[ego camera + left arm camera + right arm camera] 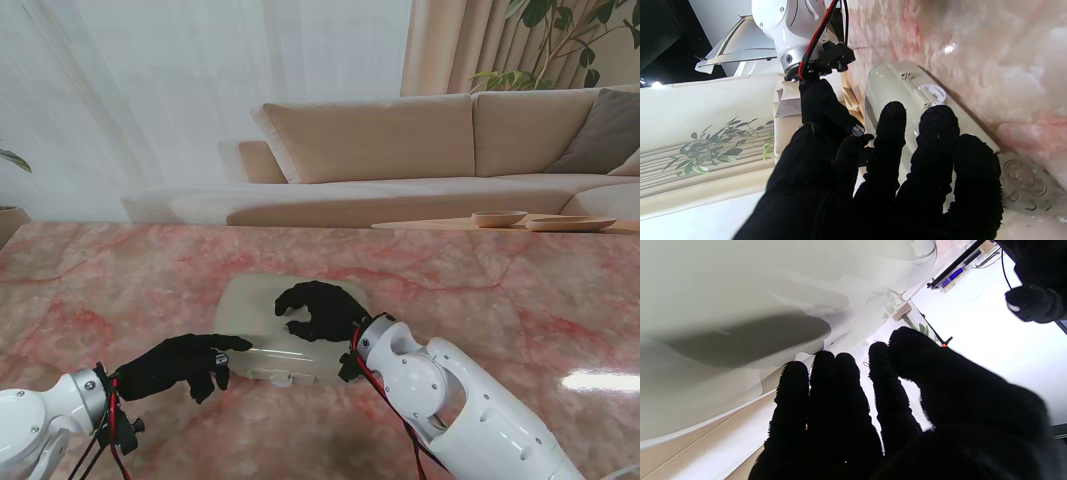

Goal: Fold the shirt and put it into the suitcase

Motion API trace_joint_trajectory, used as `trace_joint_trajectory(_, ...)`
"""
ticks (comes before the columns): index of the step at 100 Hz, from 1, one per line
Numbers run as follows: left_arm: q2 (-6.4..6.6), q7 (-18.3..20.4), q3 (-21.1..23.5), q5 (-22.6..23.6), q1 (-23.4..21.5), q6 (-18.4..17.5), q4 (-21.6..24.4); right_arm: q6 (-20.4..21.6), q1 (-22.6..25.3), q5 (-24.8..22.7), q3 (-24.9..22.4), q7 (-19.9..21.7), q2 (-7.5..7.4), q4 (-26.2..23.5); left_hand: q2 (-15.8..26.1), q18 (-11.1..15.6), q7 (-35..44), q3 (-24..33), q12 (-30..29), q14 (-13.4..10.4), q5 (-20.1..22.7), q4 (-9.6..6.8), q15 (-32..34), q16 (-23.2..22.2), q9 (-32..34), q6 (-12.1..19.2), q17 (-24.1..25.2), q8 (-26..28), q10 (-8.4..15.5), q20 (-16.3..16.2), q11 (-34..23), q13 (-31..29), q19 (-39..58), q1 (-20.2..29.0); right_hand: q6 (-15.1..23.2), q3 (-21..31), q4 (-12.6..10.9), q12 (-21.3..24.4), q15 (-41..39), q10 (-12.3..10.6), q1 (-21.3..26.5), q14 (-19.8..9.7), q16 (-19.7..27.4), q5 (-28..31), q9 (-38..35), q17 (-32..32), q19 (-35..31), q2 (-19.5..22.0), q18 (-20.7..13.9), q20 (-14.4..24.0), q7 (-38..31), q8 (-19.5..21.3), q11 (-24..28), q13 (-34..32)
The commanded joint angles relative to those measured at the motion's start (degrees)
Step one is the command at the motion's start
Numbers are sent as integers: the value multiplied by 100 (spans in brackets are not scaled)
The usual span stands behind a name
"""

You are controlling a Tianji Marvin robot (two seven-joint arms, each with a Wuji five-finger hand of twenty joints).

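Fingers point(937, 140) of my left hand point(175, 365) reach forward, slightly apart and gently curled, with the tips at the near-left edge of the suitcase point(255, 315); I cannot tell whether they press on the shell or only meet it. No object sits between them. From the left wrist, the same black-gloved fingers lie along the long side of the cream shell, beside a small latch and a round fitting on that side, and a flat piece with a round raised pattern lies on the table by the corner.

Farther from me, my right hand point(320, 308) is on edge over the closed suitcase, thumb side up, fingers curved and a little apart, without closing round anything. The right wrist view shows these fingers point(840, 393) side by side close to the pale, smooth lid, the thumb set apart from them.

Position of the task's things: the suitcase lies flat and shut near the middle of the pink marble table point(520, 290), between my two arms. No shirt is visible in any view; I cannot tell where it is.

Beyond the table stand a beige sofa point(420, 140) and a low wooden table with shallow dishes point(498, 217).
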State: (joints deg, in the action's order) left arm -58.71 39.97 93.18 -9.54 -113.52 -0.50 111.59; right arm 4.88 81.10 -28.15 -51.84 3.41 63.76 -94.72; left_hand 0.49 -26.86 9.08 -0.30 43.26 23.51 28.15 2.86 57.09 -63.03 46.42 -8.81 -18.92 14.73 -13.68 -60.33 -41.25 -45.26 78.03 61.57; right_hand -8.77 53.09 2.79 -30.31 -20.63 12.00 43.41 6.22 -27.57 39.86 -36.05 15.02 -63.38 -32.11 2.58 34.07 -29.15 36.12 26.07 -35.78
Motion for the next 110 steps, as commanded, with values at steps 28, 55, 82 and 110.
trace_joint_trajectory(28, 104, 290, -306, 43, -89, 282, -222, -126, 76, 64, 109, 316, -76, 383, -241, 138, 7, -153, 894, -694, -50, -57, 2201, -218, 949, -304, -1639, -256, 977, -885, -1891, -1559, 1744, 92, 68, -67, -147, -103, -306, 261, 72, 616, -127, -57, -102, 205, 210, -111, 1072, -192, -53, 38, 61, -219)
trace_joint_trajectory(55, 246, 850, -612, 157, 210, 586, -420, -181, 78, 86, 95, 366, -83, 382, -131, 323, 60, -97, 909, -976, -265, -62, 2715, 21, 1235, -685, -2236, -458, 1255, -469, -2335, -2026, 2356, 708, 59, -88, -145, -100, -303, 272, 36, 621, -123, -31, -98, 195, 210, -157, 1081, -199, -86, 16, 54, -211)
trace_joint_trajectory(82, 314, 1083, -1012, 262, 602, 905, -731, -180, 37, 88, 108, 420, -94, 425, 30, 319, -325, -75, 904, -983, -1127, -85, 2701, 12, 1075, -1285, -2197, -706, 1338, -427, -2342, -1958, 2357, 1096, 50, -75, -130, -95, -291, 264, 72, 620, -113, -13, -84, 196, 212, -225, 1098, -205, -96, 9, 53, -208)
trace_joint_trajectory(110, 289, 998, -1334, 216, 877, 1240, -1045, -179, 17, 102, 111, 455, -100, 458, 140, 325, -430, -122, 906, -1011, -1412, -78, 2834, -66, 1037, -1452, -2273, -828, 1341, -512, -2413, -1976, 2513, 1111, 50, -61, -123, -90, -290, 269, 58, 616, -110, 7, -79, 197, 211, -260, 1097, -210, -111, 6, 58, -212)
